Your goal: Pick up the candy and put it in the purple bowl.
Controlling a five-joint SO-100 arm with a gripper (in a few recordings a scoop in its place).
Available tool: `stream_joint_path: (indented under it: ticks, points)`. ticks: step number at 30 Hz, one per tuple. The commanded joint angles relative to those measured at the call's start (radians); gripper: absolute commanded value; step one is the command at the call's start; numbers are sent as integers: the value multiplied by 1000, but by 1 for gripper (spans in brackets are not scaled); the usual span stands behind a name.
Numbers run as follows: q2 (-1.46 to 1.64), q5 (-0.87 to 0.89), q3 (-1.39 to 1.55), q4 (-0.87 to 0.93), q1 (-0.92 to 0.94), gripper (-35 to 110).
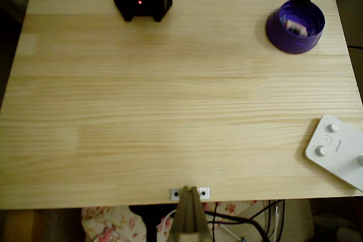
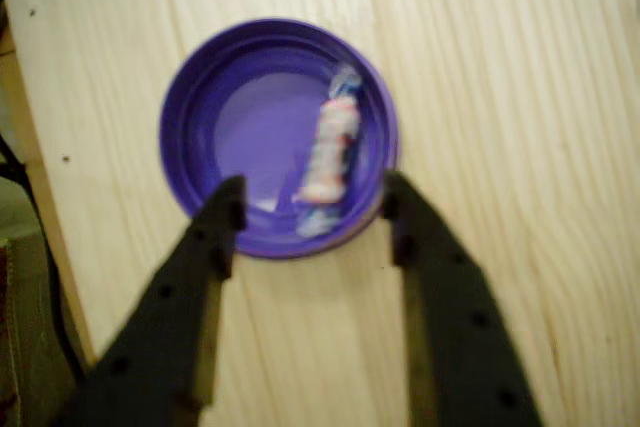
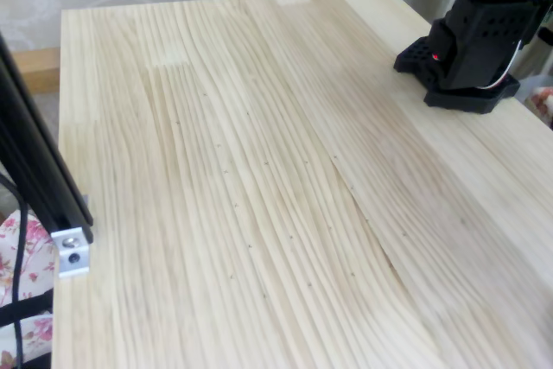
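Tool spread wide and empty above the bowl; the job looks done.
The candy lies inside the purple bowl, toward one wall, at the bench's far corner; I'd say only pulling the arm away remains.

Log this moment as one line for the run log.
candy: inside purple bowl | end effector: open, empty, above bowl's rim | state: placement appears done
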Motion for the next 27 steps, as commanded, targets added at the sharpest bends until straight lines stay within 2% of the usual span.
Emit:
stream_joint_path:
  ticks: [1,8,14,19,27]
  points:
    - [57,9,-37,2,-14,22]
    - [121,15,-37,44,11,22]
    - [233,-9,-91,178,107,20]
    - [308,-72,-117,295,222,6]
    - [445,-106,-115,512,388,0]
